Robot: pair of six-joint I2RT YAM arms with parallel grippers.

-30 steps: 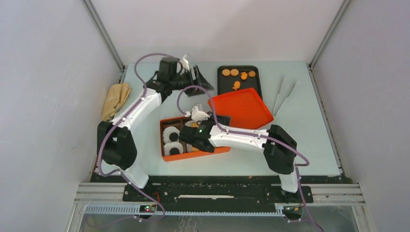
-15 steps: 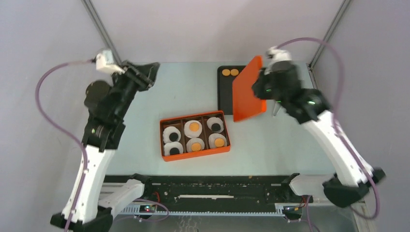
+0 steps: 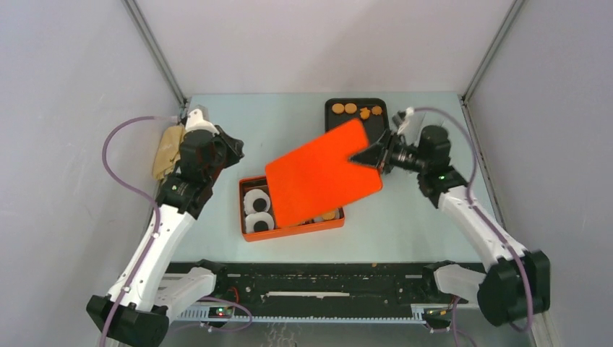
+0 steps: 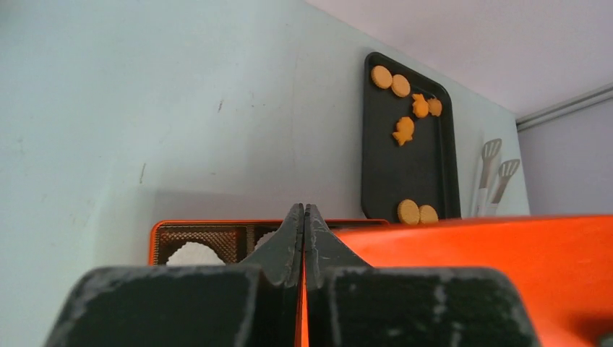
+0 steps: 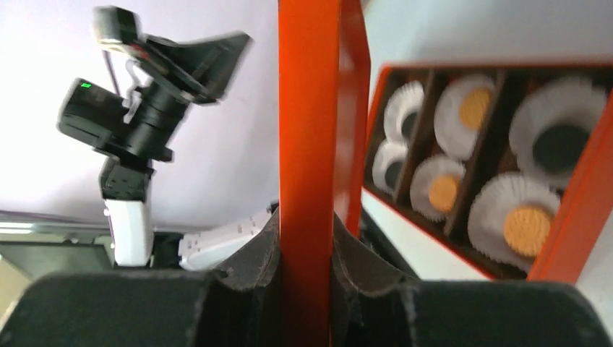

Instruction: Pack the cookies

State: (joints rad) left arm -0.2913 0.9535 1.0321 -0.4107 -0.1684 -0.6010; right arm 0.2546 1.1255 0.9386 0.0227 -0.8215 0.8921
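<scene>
**Lid hanging over the cookie box**

We are watching the right gripper (image 3: 372,155) pinching the middle of one short edge of the flat orange lid (image 3: 322,173). In the right wrist view its fingers (image 5: 256,253) are pressing against both faces of the lid's edge. The lid is hanging tilted above the orange box (image 3: 249,233), hiding the box's middle and right compartments from above and leaving the left one showing.

The cookies are sitting in two places. Some are lying in white paper cups (image 5: 556,101) inside the box, among them an orange one (image 5: 526,228) and a black one (image 5: 556,148). The others are lying loose on the black tray (image 4: 412,173) at the far side of the table: round orange discs (image 4: 381,76), a fish-like shape (image 4: 403,131) and two more rounds at the tray's near end (image 4: 408,211).

The left gripper (image 3: 230,148) is hanging in the air to the left of the box, its fingers pressed together with nothing showing between them. A tan cloth (image 3: 168,148) is lying at the table's left edge, and two slim metal utensils (image 4: 491,150) are lying beside the tray.
</scene>
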